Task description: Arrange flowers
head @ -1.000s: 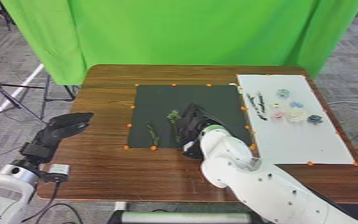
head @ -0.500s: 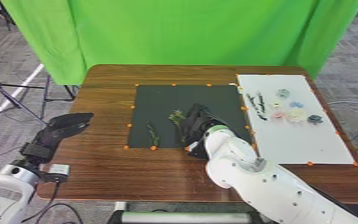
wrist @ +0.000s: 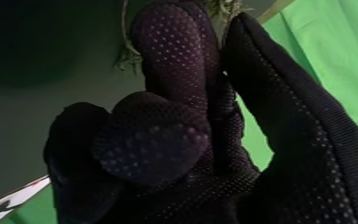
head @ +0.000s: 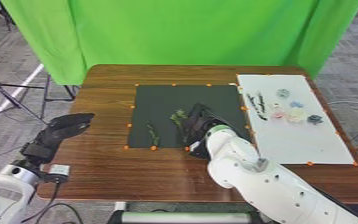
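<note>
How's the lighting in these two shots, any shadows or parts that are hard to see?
Head view: bright, fairly even light on the white sheet, while the black-gloved right hand nearly merges with the dark mat. Right wrist view: part of the background sinks into deep shadow, the green curtain much brighter.

Even, soft light fills the head view, bright on the green curtain (head: 184, 35) and white mat (head: 309, 135); the right hand (head: 199, 120) merges darkly with the black mat (head: 158, 97). The right wrist view is dimmer, its deepest shadows perhaps hiding detail, with the curtain lit brightly behind.
</note>
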Controlling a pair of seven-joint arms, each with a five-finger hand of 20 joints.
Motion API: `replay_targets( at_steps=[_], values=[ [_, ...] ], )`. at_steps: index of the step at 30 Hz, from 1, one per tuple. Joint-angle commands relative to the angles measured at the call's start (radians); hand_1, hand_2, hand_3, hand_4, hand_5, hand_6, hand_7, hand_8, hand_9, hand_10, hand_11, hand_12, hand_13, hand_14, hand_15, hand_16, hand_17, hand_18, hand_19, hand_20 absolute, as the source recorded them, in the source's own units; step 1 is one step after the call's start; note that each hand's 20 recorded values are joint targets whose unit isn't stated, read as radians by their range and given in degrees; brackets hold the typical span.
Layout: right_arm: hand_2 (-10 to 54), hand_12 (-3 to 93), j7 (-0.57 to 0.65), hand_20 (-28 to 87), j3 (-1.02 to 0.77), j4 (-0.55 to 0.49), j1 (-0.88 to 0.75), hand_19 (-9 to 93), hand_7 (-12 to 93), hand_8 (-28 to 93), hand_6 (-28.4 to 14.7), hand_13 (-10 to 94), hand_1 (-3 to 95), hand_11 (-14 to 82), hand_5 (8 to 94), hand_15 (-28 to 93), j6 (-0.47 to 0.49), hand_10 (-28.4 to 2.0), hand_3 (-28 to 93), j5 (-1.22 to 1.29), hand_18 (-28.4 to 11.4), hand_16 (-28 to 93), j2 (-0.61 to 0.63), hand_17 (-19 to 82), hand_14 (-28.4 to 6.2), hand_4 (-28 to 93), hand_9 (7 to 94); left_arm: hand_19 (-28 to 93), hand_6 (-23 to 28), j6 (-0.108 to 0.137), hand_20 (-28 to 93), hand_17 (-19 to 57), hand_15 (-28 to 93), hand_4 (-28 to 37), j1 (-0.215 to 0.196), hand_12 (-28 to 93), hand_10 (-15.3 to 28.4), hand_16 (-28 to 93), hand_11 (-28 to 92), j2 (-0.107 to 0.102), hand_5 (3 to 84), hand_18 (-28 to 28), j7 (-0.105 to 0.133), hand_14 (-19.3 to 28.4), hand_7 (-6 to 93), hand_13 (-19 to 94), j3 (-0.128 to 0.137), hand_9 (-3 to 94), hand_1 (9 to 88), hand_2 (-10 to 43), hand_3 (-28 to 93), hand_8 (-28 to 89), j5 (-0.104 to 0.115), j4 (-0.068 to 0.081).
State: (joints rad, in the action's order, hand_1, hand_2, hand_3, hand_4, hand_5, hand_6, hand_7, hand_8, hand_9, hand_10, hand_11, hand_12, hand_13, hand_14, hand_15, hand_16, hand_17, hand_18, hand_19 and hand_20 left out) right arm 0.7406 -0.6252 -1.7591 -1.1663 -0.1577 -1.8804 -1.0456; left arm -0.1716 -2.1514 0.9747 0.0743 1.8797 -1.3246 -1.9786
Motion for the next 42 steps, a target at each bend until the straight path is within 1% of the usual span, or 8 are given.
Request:
replay_targets(
  at_steps=[1, 7, 12, 20, 26, 34, 38, 42],
  values=[
    [-4.1, 22.7, -0.009, 34, -0.002, -0.01, 0.003, 91, 38, -8, -3.9, 94, 37.5, 33.5, 78.6, 58, -0.004, -12.9, 59, -0.001, -8.2, 21, 0.012, 72, -2.2, -5, 93.7, 9, 3.4, -0.013, 15, 1.8, 15, -18.0, 0.0, 11, 13.5, 1, 14, 0.002, 39.5, 16.1, -0.004, 18.2, 14.7, 31, 0.001, 35.8, 28.2, -8.9, 65, -7, -0.004, -0.003],
    [-6.6, 23.3, -0.018, 34, -0.003, -0.012, 0.007, 91, 38, -8, -4.3, 94, 34.0, 32.4, 77.6, 57, 0.001, -12.9, 59, -0.003, -8.4, 22, 0.016, 72, -2.3, -5, 93.4, 9, 3.5, -0.008, 15, 1.8, 15, -17.9, -0.003, 11, 13.6, 1, 14, 0.002, 39.4, 16.2, -0.003, 18.3, 14.3, 31, 0.003, 35.8, 28.0, -8.6, 65, -7, -0.006, -0.005],
    [-8.5, 23.6, -0.024, 34, -0.011, -0.017, 0.007, 91, 38, -8, -4.7, 94, 31.7, 32.3, 77.3, 57, -0.01, -13.1, 59, -0.018, -8.4, 22, 0.025, 71, -2.4, -5, 93.4, 9, 3.6, -0.011, 15, 1.7, 15, -17.4, 0.003, 11, 13.7, 1, 14, 0.001, 39.4, 16.2, -0.004, 18.4, 13.8, 31, -0.002, 35.7, 28.0, -8.4, 64, -7, -0.006, -0.003],
    [-9.0, 23.6, -0.028, 34, -0.038, -0.026, 0.016, 92, 37, -8, -5.1, 94, 30.5, 32.6, 77.2, 57, -0.03, -13.3, 59, -0.01, -8.7, 22, 0.035, 71, -2.7, -5, 93.1, 10, 3.8, -0.01, 15, 1.6, 15, -16.9, -0.003, 11, 14.0, 2, 14, 0.001, 39.3, 16.3, -0.004, 18.6, 12.4, 31, 0.0, 35.6, 27.8, -7.8, 63, -6, -0.006, -0.005],
    [-9.1, 23.5, -0.033, 34, -0.065, -0.036, 0.014, 92, 37, -8, -5.2, 94, 30.1, 33.0, 77.2, 57, -0.023, -13.4, 59, -0.013, -8.8, 22, 0.048, 71, -2.8, -5, 93.0, 10, 3.9, -0.009, 15, 1.6, 15, -16.2, -0.005, 11, 14.3, 2, 13, 0.003, 39.2, 16.3, -0.004, 18.7, 11.7, 31, -0.001, 35.6, 27.5, -7.2, 62, -6, -0.006, -0.007],
    [-9.0, 23.4, -0.023, 34, -0.219, -0.065, -0.01, 92, 37, -8, -5.2, 94, 29.8, 33.2, 77.2, 57, -0.046, -13.5, 59, -0.02, -9.1, 23, 0.15, 71, -3.0, -5, 92.9, 10, 3.9, -0.008, 15, 1.6, 15, -16.0, -0.006, 11, 14.4, 2, 13, 0.008, 39.2, 16.3, -0.003, 18.7, 11.4, 31, 0.004, 35.5, 27.4, -7.3, 62, -6, -0.004, -0.007],
    [-9.4, 23.6, -0.008, 34, -0.331, -0.077, -0.077, 93, 38, -7, -5.3, 94, 30.1, 33.1, 77.1, 57, -0.063, -13.9, 59, -0.038, -9.5, 23, 0.212, 70, -3.2, -5, 92.8, 10, 3.9, -0.01, 15, 1.5, 15, -15.7, -0.006, 12, 14.4, 2, 13, 0.011, 39.1, 16.3, -0.001, 18.8, 11.1, 31, 0.004, 35.5, 27.2, -7.0, 61, -6, -0.005, -0.005],
    [-9.5, 23.7, 0.015, 34, -0.412, -0.056, -0.133, 93, 37, -7, -5.3, 94, 30.2, 33.0, 76.8, 56, -0.068, -13.8, 60, -0.071, -9.7, 23, 0.245, 70, -3.2, -6, 92.4, 10, 3.9, -0.013, 15, 1.5, 15, -15.5, -0.005, 12, 14.3, 2, 13, 0.013, 39.2, 16.4, -0.003, 18.7, 11.0, 31, 0.004, 35.6, 27.2, -7.0, 61, -6, -0.006, -0.004]
  ],
)
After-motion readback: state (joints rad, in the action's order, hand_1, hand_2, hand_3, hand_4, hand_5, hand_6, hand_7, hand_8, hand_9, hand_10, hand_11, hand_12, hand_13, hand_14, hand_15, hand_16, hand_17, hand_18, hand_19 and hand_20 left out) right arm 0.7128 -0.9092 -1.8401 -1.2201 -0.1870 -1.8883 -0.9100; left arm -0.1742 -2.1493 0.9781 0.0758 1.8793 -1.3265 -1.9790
